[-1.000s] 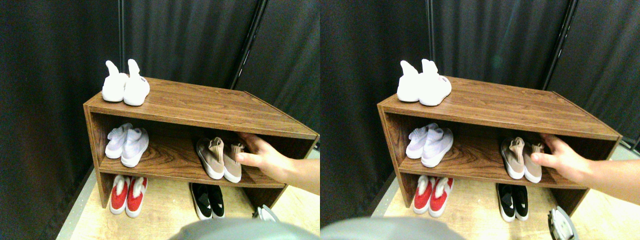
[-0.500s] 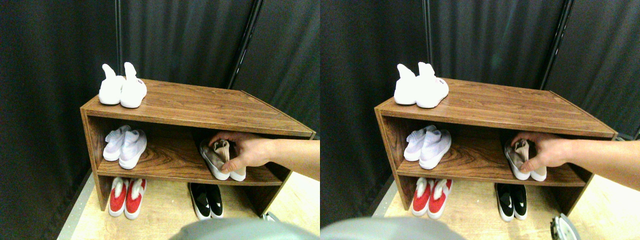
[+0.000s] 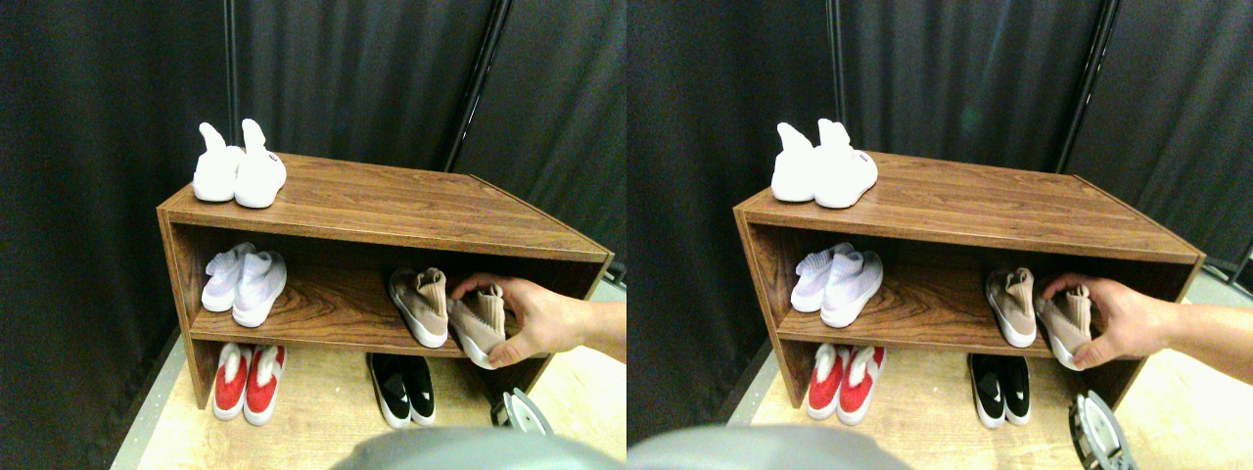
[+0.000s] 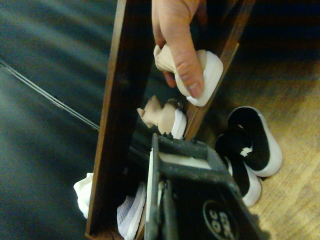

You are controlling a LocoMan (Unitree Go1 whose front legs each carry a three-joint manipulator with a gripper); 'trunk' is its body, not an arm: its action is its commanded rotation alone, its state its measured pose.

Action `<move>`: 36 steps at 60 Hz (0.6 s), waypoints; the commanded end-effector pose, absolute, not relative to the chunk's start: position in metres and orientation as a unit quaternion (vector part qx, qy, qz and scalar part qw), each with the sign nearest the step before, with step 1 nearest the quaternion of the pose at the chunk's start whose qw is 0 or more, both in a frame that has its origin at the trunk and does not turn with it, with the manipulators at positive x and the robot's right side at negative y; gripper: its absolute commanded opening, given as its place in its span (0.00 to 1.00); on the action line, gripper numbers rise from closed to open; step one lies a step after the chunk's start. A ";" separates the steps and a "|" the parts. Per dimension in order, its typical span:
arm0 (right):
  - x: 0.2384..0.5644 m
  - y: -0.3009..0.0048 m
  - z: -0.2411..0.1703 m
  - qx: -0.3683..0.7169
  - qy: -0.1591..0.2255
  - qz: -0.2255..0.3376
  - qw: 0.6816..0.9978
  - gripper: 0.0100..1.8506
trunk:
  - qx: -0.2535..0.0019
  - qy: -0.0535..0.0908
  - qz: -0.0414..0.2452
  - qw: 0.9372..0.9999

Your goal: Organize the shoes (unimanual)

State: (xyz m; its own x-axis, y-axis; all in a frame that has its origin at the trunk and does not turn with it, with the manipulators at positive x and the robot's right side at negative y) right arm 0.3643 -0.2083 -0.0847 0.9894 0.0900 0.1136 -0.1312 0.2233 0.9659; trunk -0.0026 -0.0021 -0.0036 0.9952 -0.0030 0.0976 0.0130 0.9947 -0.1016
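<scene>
One beige shoe (image 3: 481, 328) is gripped by a person's hand (image 3: 536, 319) at the front right edge of the shelf's (image 3: 323, 311) middle board, tilted, beside its mate (image 3: 418, 305) resting there. The black pair (image 3: 406, 389) sits on the floor below. The robot's fingers (image 3: 527, 413) show only partly at lower right, and whether they are open or closed cannot be told.

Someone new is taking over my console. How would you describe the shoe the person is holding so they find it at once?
Start at the wooden shoe rack and go to the right end of its middle shelf. There a person's hand grips a beige-tan knit shoe, tilted over the shelf's front edge. Its twin lies flat on the shelf beside it, untouched; the other pairs are white, red-and-white or black.
</scene>
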 end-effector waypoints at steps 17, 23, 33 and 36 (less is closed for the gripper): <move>0.370 -0.208 -0.082 0.629 -0.026 0.079 0.773 0.03 | -0.057 -0.033 0.000 0.998; 0.370 -0.208 -0.081 0.628 -0.024 0.081 0.773 0.03 | -0.057 -0.033 0.000 0.998; 0.369 -0.210 -0.079 0.620 -0.030 0.077 0.780 0.03 | -0.055 -0.029 -0.008 0.998; 0.369 -0.210 -0.078 0.612 -0.033 0.078 0.786 0.03 | -0.055 -0.029 -0.010 0.998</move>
